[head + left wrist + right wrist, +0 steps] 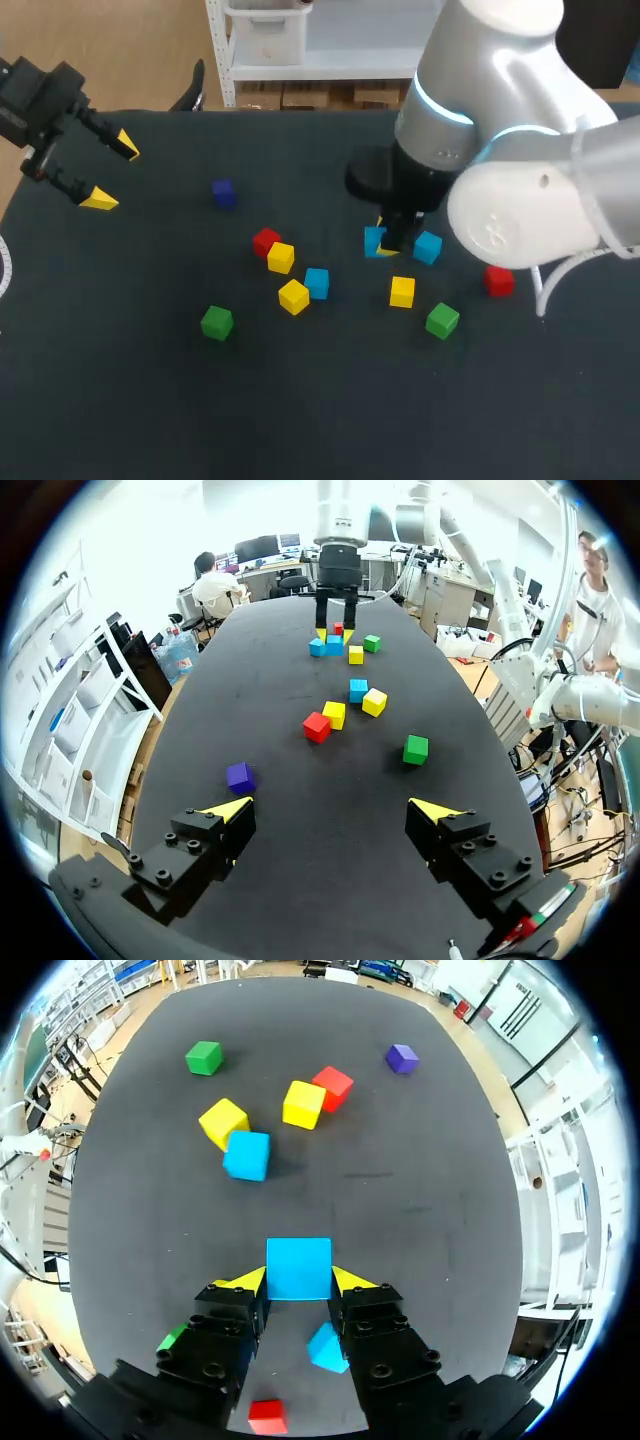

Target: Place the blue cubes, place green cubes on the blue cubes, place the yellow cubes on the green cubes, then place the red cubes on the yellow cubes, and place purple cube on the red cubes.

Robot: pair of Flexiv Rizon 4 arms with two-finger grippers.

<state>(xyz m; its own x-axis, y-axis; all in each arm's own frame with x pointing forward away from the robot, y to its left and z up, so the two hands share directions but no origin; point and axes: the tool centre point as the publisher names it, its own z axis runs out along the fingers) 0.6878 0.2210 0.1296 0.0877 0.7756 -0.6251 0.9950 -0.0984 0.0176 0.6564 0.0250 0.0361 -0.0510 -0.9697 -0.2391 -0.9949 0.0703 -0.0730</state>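
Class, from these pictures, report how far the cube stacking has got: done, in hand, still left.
Done: nothing; no cube sits on another. In hand: the right gripper is shut on one blue cube. Left: green cubes, yellow cubes, red cubes and the purple cube lie loose on the table. The left gripper is open, empty.

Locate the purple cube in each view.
Head view: purple cube, left of the red cube.
Left wrist view: just ahead of the left hand.
Right wrist view: far ahead of the right hand, beyond the red cube.
Shared landmark: red cube touching a yellow cube.
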